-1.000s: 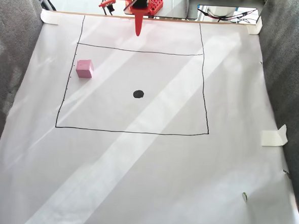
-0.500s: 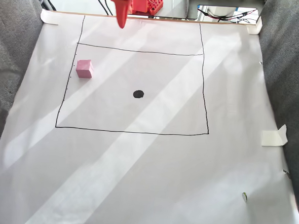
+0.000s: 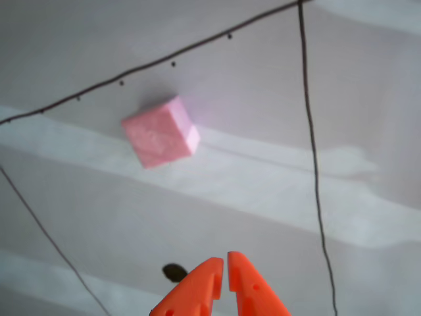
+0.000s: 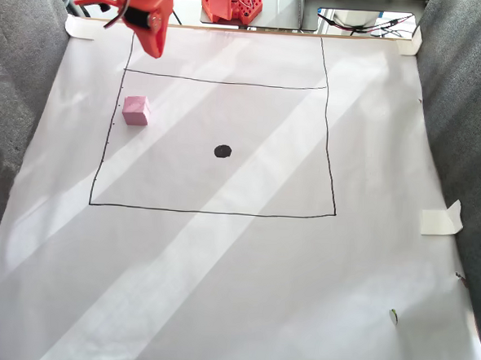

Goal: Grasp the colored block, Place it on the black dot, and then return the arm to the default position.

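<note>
The colored block (image 4: 136,110), a light-pink cube, rests on white paper inside the drawn square, near its left line. In the other view the block (image 3: 161,131) lies ahead of the orange fingers, tilted cornerwise. The black dot (image 4: 223,151) sits mid-square, to the right of the block; in the other view the dot (image 3: 174,271) lies just left of the fingertips. My gripper (image 4: 154,51) hangs at the far left of the sheet, beyond the block and apart from it. Its two orange fingers (image 3: 225,261) are shut, with nothing between them.
The arm's orange base (image 4: 231,4) stands at the far edge. Grey fabric walls (image 4: 17,93) flank the sheet on both sides. A piece of tape (image 4: 441,218) sticks up at the right edge. Thin black lines (image 3: 312,151) mark the square.
The gripper has swung left along the far edge, from above the sheet's centre line to above the square's left corner. The block and dot have not moved.
</note>
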